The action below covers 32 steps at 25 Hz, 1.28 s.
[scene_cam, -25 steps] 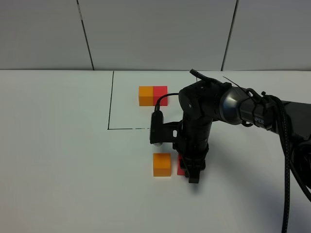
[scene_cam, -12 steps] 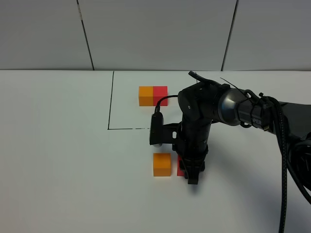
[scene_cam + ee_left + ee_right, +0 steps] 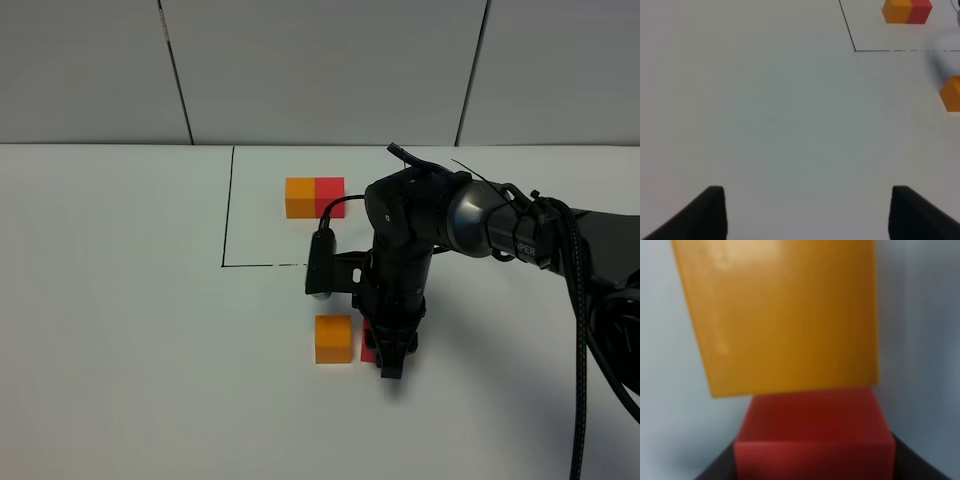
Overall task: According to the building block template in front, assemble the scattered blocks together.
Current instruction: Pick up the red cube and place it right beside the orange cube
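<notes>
The template, an orange and red block pair [image 3: 315,196], sits inside the black-lined area at the back. A loose orange block [image 3: 333,339] lies in front of the line. My right gripper [image 3: 390,360] points down just right of it, shut on a red block [image 3: 369,344], which is mostly hidden by the gripper. In the right wrist view the red block [image 3: 815,435] sits between the fingers, close against the orange block [image 3: 780,315]. My left gripper [image 3: 807,215] is open and empty over bare table; it is out of the high view.
A black line [image 3: 226,210] marks the template area's left and front edges. The left wrist view shows the template [image 3: 906,11] and the loose orange block [image 3: 951,93] far off. A black cable [image 3: 585,330] hangs along the right arm.
My right gripper has shifted slightly left with the red block, narrowing the gap to the loose orange block. The orange block and template have not moved.
</notes>
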Available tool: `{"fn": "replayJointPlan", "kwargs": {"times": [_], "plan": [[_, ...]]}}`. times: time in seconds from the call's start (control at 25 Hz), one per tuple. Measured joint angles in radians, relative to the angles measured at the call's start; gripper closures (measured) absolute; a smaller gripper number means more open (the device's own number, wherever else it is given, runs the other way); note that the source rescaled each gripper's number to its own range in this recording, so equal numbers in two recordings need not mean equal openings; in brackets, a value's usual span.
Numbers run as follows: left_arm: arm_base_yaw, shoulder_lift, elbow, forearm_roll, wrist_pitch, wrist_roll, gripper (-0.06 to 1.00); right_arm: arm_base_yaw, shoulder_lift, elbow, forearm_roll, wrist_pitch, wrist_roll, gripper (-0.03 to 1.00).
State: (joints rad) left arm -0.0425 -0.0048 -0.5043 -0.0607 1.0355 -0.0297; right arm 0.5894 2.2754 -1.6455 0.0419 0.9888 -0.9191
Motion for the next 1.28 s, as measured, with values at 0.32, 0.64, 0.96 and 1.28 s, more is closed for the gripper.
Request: {"fn": "replayJointPlan", "kwargs": {"times": [0.32,0.64,0.96,1.28], "plan": [[0.0,0.0,0.0,0.0,0.0,0.0,0.41,0.014,0.003,-0.002,0.003,-0.006,0.0,0.96],[0.0,0.0,0.0,0.0,0.0,0.0,0.41,0.021,0.005,-0.005,0.003,-0.009,-0.001,0.96],[0.0,0.0,0.0,0.0,0.0,-0.001,0.41,0.033,0.007,-0.008,0.002,-0.021,-0.003,0.96],[0.0,0.0,0.0,0.0,0.0,-0.001,0.41,0.033,0.007,-0.008,0.004,-0.022,-0.052,0.96]]}}
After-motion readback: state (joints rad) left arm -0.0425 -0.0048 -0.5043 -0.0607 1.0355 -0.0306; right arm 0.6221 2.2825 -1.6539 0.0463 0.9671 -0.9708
